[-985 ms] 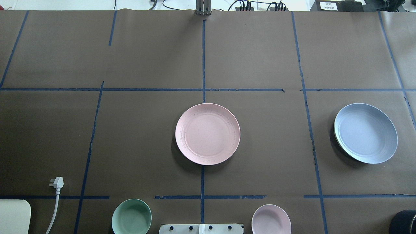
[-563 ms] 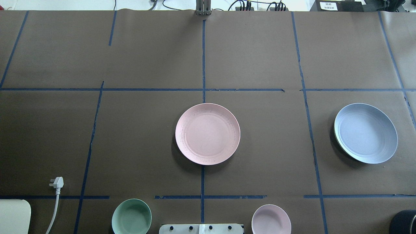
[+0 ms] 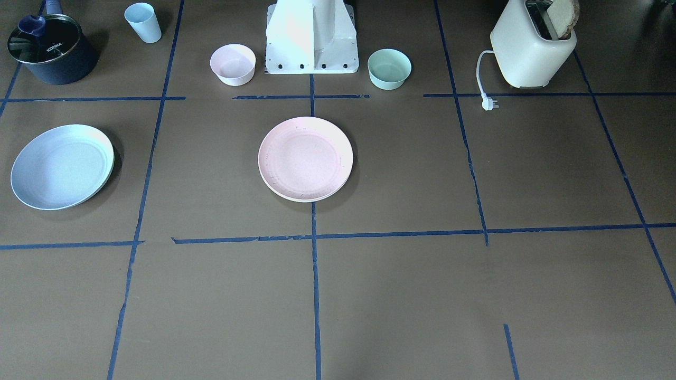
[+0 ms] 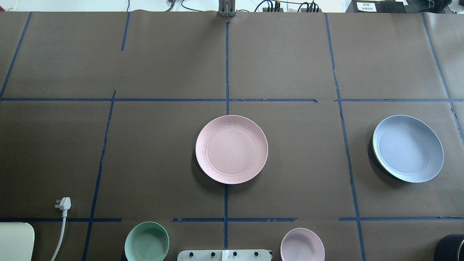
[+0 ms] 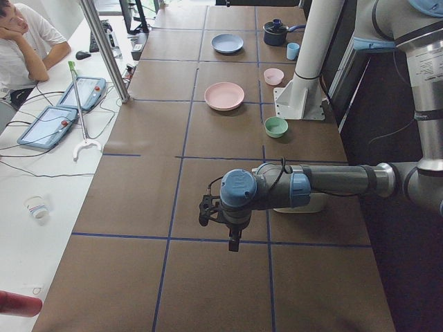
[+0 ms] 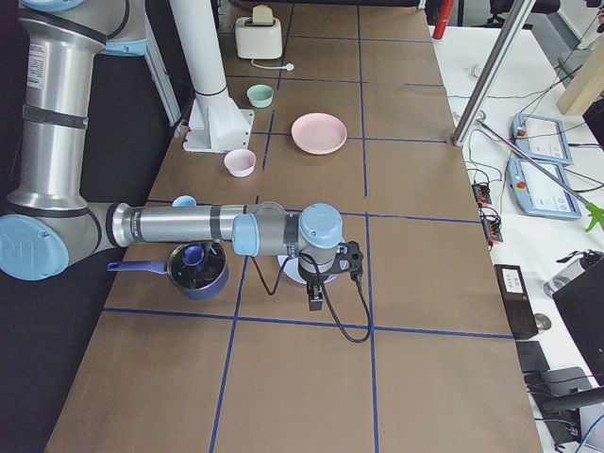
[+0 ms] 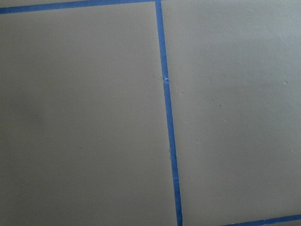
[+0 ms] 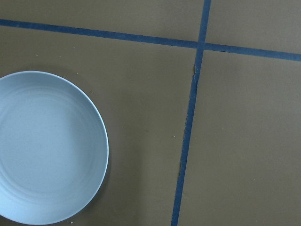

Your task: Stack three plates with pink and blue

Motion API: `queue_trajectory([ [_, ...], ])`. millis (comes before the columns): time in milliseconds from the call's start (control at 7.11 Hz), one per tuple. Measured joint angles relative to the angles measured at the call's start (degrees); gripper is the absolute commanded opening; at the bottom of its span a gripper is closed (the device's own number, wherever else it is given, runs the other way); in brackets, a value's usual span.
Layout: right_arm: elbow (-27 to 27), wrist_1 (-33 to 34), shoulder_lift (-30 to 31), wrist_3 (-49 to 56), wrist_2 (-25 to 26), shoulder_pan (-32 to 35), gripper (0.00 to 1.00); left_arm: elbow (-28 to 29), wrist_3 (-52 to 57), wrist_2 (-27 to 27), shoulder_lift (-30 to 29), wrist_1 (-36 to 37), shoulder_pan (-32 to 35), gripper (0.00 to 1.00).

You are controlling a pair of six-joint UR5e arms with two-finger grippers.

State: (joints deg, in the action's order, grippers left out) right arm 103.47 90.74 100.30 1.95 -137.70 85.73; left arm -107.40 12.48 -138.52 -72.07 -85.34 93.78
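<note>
**Front view.** The pink plate (image 3: 305, 158) lay alone at the middle of the desk (image 3: 422, 295). The blue plate (image 3: 60, 166) lay well apart from it, towards the robot's right. A thin pale rim showed under the blue plate's edge and was judged to be the cream plate (image 3: 112, 158) beneath it. No arm appeared here.

**Overhead view.** Pink was central and blue far to the right, with the pale rim peeping out on the blue plate's left side. Two of the three plates thus appeared to be stacked, though the lower one was mostly hidden.

**Left view.** The left tool (image 5: 234, 242) hung over bare desk, well away from every plate. Whether it was open or closed could not be told.

**Right view.** The right tool (image 6: 315, 297) hung above the blue plate, apart from it. Its opening could not be told either.

**Left wrist view.** Only bare desk and blue tape (image 7: 168, 141) were shown.

**Right wrist view.** The blue plate filled the lower left. No fingers were in frame and nothing touched the plate.

**Progress, as judged.** One stacking step looked done, blue on cream. The pink plate was not yet on any pile. What was left was to bring it and the blue-topped pile together.
</note>
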Motion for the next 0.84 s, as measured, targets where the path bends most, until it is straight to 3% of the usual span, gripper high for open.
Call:
queue_trajectory([
  [281, -1.49, -8.29, 1.01, -7.78, -0.53, -3.14, 1.0, -0.01, 0.0, 0.0, 0.0, 0.0, 0.0, 1.0],
  [844, -16.49, -47.57, 2.51, -34.54, -0.28, -11.79, 1.0, -0.08, 0.0, 0.0, 0.06, 0.0, 0.0, 1.0],
])
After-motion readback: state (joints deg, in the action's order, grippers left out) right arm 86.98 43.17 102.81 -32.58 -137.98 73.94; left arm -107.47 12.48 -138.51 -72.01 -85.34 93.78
